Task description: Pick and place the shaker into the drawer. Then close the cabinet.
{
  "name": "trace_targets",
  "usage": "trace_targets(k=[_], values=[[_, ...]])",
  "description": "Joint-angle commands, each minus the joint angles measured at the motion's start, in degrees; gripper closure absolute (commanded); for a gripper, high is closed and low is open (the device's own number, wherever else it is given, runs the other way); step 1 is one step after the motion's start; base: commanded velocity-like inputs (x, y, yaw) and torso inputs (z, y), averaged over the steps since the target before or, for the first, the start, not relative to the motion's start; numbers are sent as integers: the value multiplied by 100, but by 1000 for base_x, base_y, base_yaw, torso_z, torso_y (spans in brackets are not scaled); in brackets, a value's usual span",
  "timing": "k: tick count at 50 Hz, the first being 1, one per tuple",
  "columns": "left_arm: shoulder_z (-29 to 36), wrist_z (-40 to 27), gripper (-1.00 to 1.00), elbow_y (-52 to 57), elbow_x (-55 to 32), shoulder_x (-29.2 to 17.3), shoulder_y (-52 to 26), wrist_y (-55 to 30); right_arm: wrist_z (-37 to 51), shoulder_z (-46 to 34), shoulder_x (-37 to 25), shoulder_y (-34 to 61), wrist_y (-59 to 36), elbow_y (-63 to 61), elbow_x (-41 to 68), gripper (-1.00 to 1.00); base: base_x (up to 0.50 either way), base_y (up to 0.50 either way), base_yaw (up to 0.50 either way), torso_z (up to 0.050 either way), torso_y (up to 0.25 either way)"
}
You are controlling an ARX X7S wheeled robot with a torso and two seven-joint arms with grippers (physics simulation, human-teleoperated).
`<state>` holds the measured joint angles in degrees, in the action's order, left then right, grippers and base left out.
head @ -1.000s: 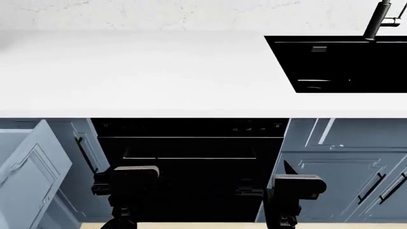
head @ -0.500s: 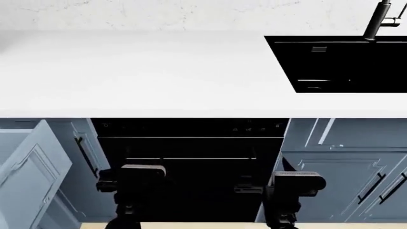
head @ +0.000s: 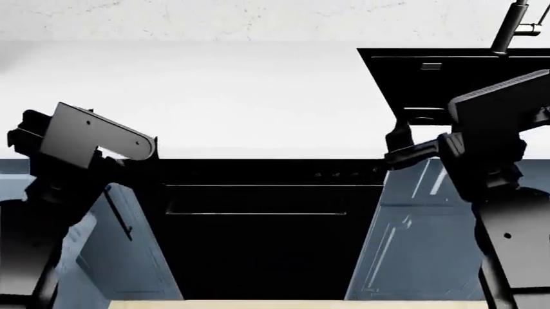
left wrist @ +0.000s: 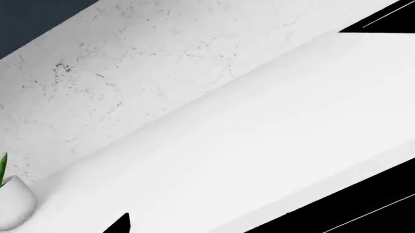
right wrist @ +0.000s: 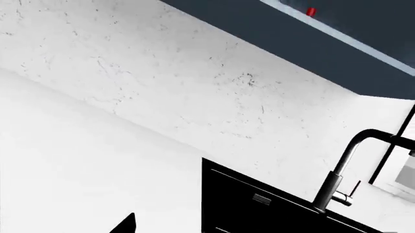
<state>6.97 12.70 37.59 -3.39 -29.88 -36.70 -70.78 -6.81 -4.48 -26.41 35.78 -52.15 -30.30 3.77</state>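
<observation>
Both arms are raised in front of the white counter (head: 241,96). The left gripper (head: 86,138) sits over the counter's front edge at the left, the right gripper (head: 413,145) near the black sink (head: 429,84) and its tap (right wrist: 337,179). Whether either set of fingers is open or closed cannot be told (only a dark tip shows in each wrist view). The shaker (right wrist: 311,11) is a small red spot high up in the dark upper cabinet (right wrist: 337,43), well apart from both grippers. A white pot (left wrist: 13,204) with a green leaf stands by the speckled wall. The black oven (head: 266,225) sits below the counter.
</observation>
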Motion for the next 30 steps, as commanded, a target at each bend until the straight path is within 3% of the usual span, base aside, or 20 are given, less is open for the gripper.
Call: trace_targets(k=[1, 5, 7, 8, 16, 30], values=[[218, 709, -100, 703, -1080, -1536, -1685, -1920, -577, -232, -869, 1197, -1148, -572, -23, -100, 0, 0, 0, 0, 0], [73, -1780, -100, 278, -4408, -2768, -2476, -1918, -683, -298, -1097, 1345, -1205, -570, -50, -100, 0, 0, 0, 0, 0], [355, -2425, -100, 105, -6060, -3115, -2908, -1910, -758, -396, -1198, 1506, -1236, -548, -60, -100, 0, 0, 0, 0, 0], [464, -2581, -100, 36, -6333, -3184, -3092, -1902, -792, -437, -1230, 1602, -1266, -549, -59, -100, 0, 0, 0, 0, 0], [644, -2884, -100, -10, -6625, -3224, -2844, -1567, -833, -448, -1252, 1704, -1394, -738, -28, -100, 45, 0, 0, 0, 0], [869, -2938, -100, -105, -6622, -3217, -3046, -1480, -759, -677, -1263, 1725, -1332, -833, -113, -100, 499, -5, 0, 0, 0]])
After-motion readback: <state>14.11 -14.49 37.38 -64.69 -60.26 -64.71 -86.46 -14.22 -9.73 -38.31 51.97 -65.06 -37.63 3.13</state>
